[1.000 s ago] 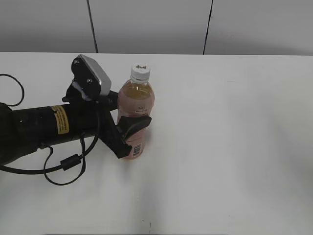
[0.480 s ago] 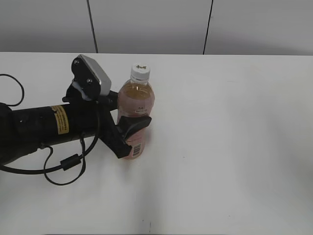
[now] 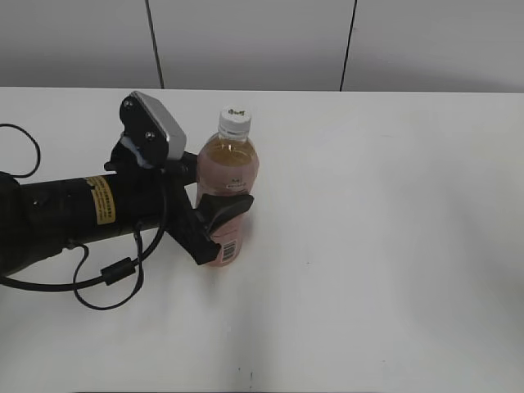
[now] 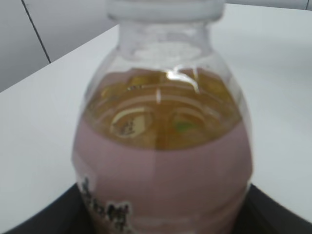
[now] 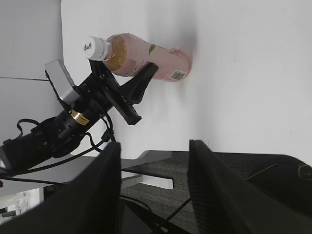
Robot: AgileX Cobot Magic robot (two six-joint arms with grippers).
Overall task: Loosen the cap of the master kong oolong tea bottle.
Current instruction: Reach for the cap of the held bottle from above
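Note:
The master kong oolong tea bottle (image 3: pixel 230 192) stands upright on the white table, amber tea above a pink label with a barcode. Its white cap (image 3: pixel 234 121) sits on top, with a small dark mark. My left gripper (image 3: pixel 219 214) is shut on the bottle's middle, black fingers on both sides. In the left wrist view the bottle (image 4: pixel 163 161) fills the frame and the cap (image 4: pixel 165 9) is cut by the top edge. My right gripper (image 5: pixel 155 190) is open and empty, off the table's edge; it sees the bottle (image 5: pixel 146 57) and cap (image 5: pixel 93 48) from afar.
The white table (image 3: pixel 385 246) stretches to the right of the bottle. The left arm (image 3: pixel 74 217) with a yellow sticker and a loose black cable (image 3: pixel 106 278) lies over the table's left part. A grey panelled wall stands behind.

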